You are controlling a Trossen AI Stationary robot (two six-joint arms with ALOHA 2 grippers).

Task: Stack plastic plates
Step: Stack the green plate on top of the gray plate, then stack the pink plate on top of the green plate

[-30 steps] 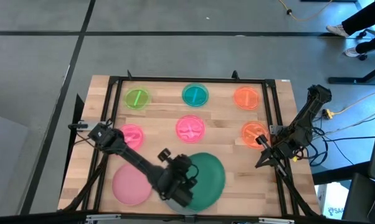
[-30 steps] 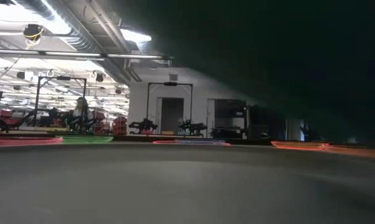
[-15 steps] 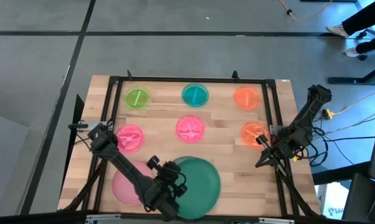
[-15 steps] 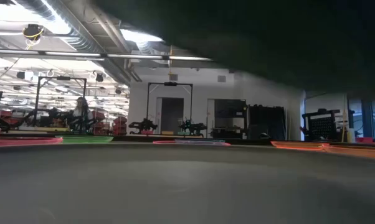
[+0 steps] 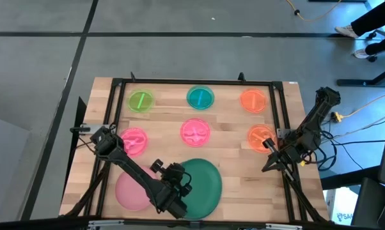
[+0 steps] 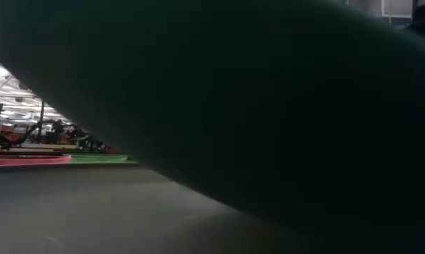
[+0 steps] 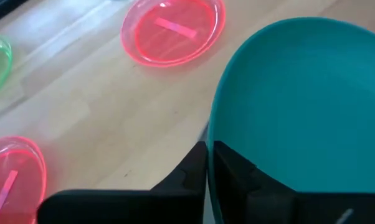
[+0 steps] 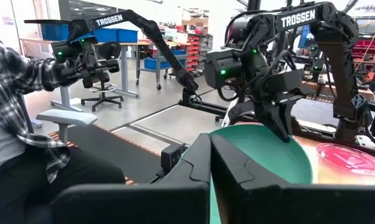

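My left gripper [image 5: 175, 193] is shut on the large dark green plate [image 5: 202, 184] near the table's near edge, and this plate fills most of the low view [image 6: 269, 106]. The large pink plate [image 5: 130, 191] lies flat just left of it. A sliver of a grey plate shows beneath the green plate's rim. Six small translucent plates lie flat farther back: lime green [image 5: 140, 101], teal [image 5: 200, 98], orange [image 5: 252, 100], pink [image 5: 133, 140], pink [image 5: 195, 131] and orange [image 5: 261, 136]. My right gripper [image 5: 269, 165] waits shut at the table's right edge, touching nothing. My left gripper pinches the green plate's rim [image 7: 210, 146] on the plate's left side, one finger [image 7: 184, 177] on the outer face and the other inside the dish. The fingers come down from above [image 8: 280, 121]. The plate tilts with the held rim raised. I cannot tell whether its low edge touches the table.
A black frame rail [image 5: 192, 82] runs around the wooden table top [image 5: 227, 121]. Bare wood lies between the green plate and the right-hand orange plate. In the right wrist view a person in a plaid sleeve [image 8: 13, 74] sits beyond the table's left side.
My left gripper has carried the green plate a little toward the table's left, nearer the large pink plate. In the low view the plate first rose out of the way, then came down tilted, close in front of the camera.
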